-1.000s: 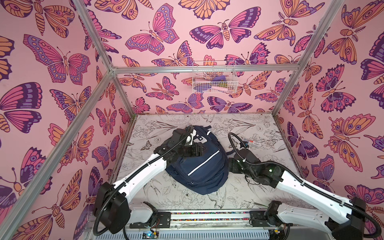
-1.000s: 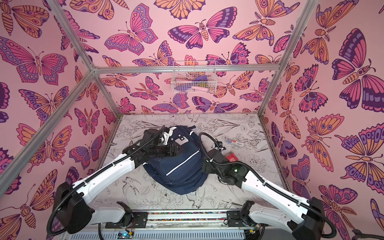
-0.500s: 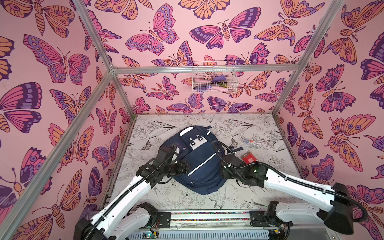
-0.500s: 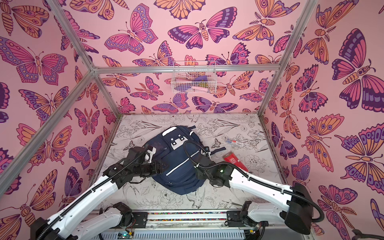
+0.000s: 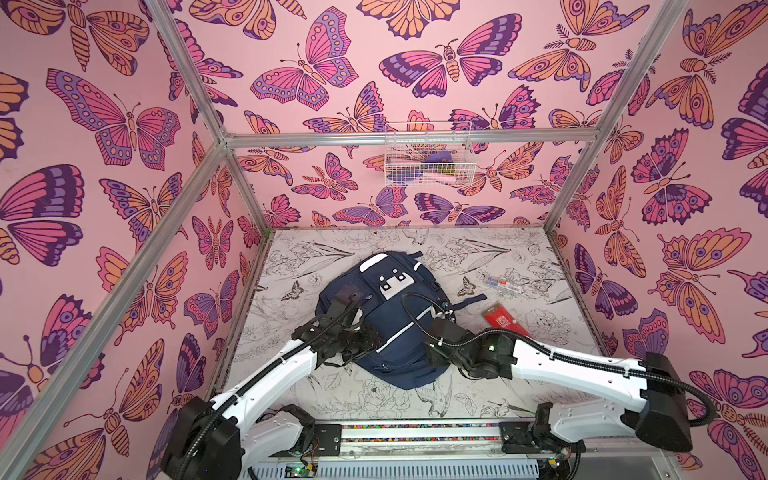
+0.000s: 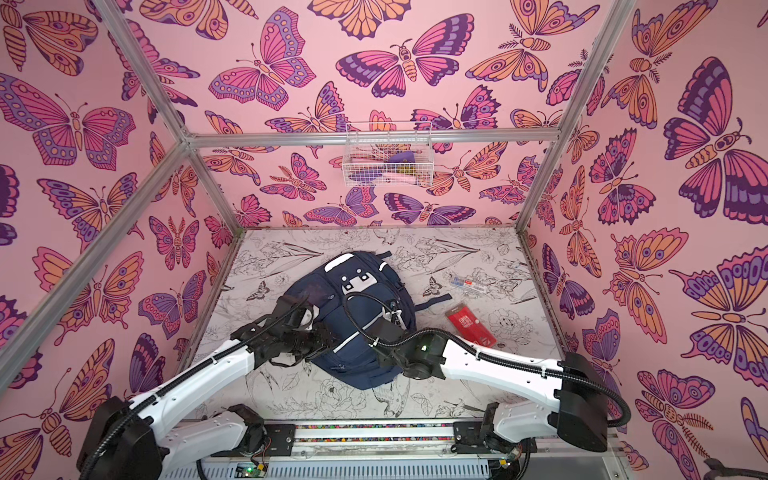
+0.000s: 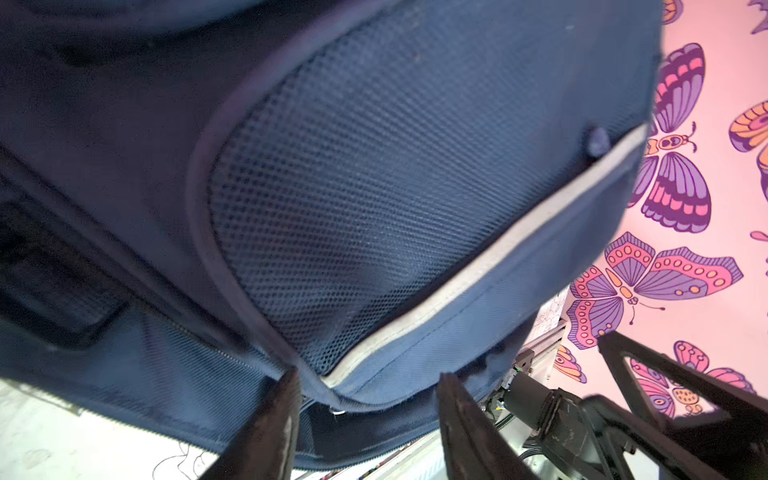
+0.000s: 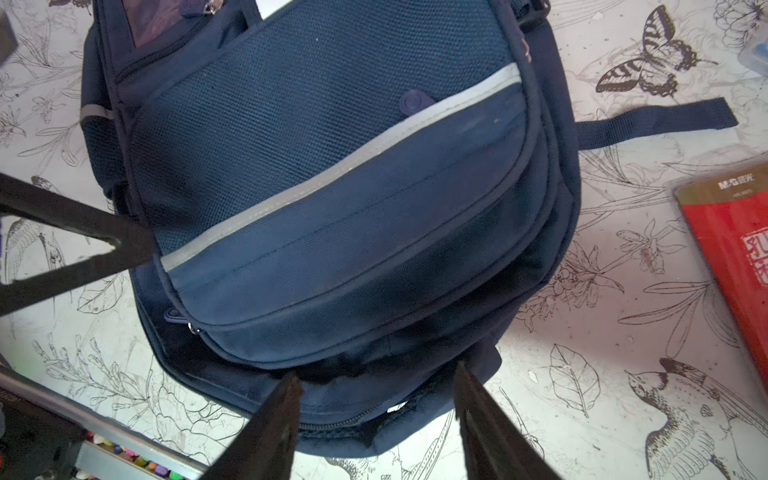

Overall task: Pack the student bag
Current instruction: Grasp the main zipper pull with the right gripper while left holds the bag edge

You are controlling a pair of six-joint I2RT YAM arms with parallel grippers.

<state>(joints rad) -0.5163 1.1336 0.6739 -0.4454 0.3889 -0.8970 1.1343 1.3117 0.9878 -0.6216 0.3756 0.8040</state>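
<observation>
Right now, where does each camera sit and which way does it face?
Both top views: high above the robot's base, looking down at the student bag; left arm and right arm show.
Left wrist: low at the bag's left, facing the right wall across its mesh front; left end effector fingers, part of the right arm.
Right wrist: above the bag's near end, facing down; right end effector fingers, one left finger.
Shared: bag in all; red packet in top and right wrist views.

The navy student bag (image 5: 395, 361) lay flat, front up, with a pale stripe slanting across its mesh-topped pocket. Its side edge met the left gripper (image 7: 368, 376) at its parted tips, and its bottom end lay under the right gripper (image 8: 376, 374).
</observation>
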